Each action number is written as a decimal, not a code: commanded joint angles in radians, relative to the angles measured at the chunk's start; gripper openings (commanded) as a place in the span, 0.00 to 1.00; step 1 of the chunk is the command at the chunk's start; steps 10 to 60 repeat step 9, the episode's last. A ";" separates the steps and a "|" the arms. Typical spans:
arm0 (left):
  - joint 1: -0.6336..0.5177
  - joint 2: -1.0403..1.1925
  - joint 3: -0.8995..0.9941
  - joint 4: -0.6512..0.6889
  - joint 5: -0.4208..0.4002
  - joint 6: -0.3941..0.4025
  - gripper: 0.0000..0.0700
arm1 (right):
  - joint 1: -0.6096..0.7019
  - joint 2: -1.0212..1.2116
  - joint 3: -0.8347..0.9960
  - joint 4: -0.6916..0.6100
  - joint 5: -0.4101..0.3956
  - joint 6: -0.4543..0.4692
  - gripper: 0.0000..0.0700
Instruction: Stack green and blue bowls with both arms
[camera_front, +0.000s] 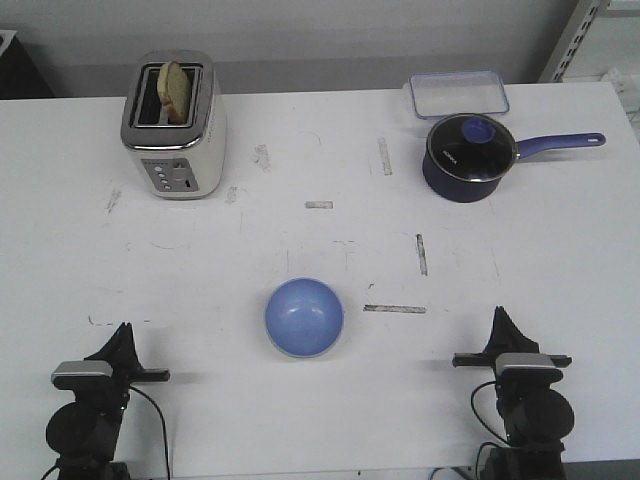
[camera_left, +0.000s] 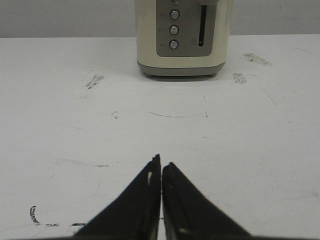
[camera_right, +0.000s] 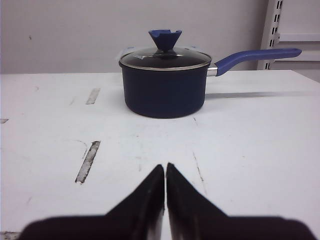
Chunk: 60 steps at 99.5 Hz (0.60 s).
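The light periwinkle blue bowl sits upright on the white table, near the front middle. No mint green bowl shows in any view. My left gripper rests at the front left, well left of the bowl. Its jaws are shut and empty in the left wrist view. My right gripper rests at the front right, well right of the bowl. It is shut and empty in the right wrist view. Neither wrist view shows a bowl.
A cream toaster with a bread slice stands at the back left and shows ahead of the left gripper. A dark navy saucepan with a blue handle stands at the back right, with a clear lidded box behind it.
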 joint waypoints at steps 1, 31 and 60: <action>0.002 -0.001 -0.021 0.010 0.002 0.004 0.00 | 0.000 -0.001 -0.002 0.013 0.000 -0.005 0.00; 0.002 -0.001 -0.021 0.010 0.002 0.005 0.00 | 0.000 -0.001 -0.002 0.013 0.000 -0.005 0.00; 0.002 -0.001 -0.021 0.010 0.002 0.005 0.00 | 0.000 -0.001 -0.002 0.013 0.000 -0.005 0.00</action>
